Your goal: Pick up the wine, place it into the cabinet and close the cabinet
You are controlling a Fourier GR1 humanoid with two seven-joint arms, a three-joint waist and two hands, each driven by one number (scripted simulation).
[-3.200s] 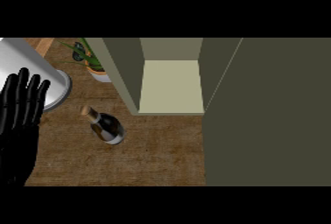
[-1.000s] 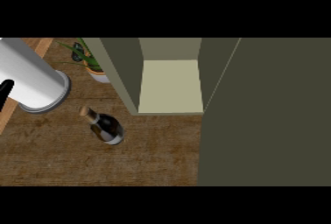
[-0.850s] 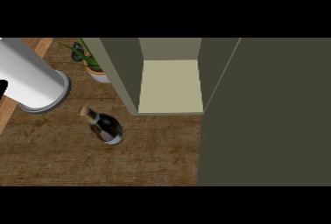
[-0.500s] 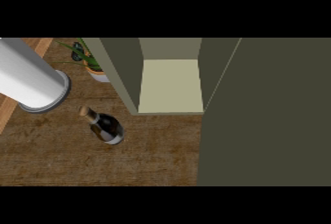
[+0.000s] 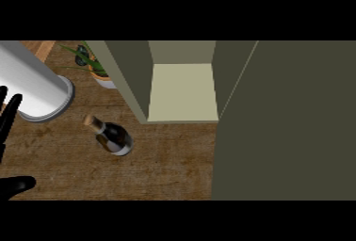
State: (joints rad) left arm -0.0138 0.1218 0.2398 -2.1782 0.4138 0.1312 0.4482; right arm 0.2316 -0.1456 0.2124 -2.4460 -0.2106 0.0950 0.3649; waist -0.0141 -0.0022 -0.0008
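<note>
The wine bottle (image 5: 114,139), dark with a pale label band and a cork-coloured top, stands on the wooden counter (image 5: 160,174), left of centre. Behind it and to the right is the olive cabinet, open, its pale inner shelf (image 5: 184,92) bare. The cabinet door (image 5: 285,122) is swung out and fills the view's right side. My left hand (image 5: 7,117) shows at the left edge, fingers straight and pointing up, thumb (image 5: 17,185) lower down; it is open, holds nothing, and is well left of the bottle. My right hand is out of sight.
A large pale grey cylinder (image 5: 35,89) lies across the top left corner, just left of the bottle. A potted plant (image 5: 94,66) stands behind the bottle, against the cabinet's left wall (image 5: 128,80). Bare wood lies in front of the bottle.
My left hand, raised at the left edge at first, slid out of view to the left; now its fingers and thumb show again there. Bottle and cabinet have not moved.
</note>
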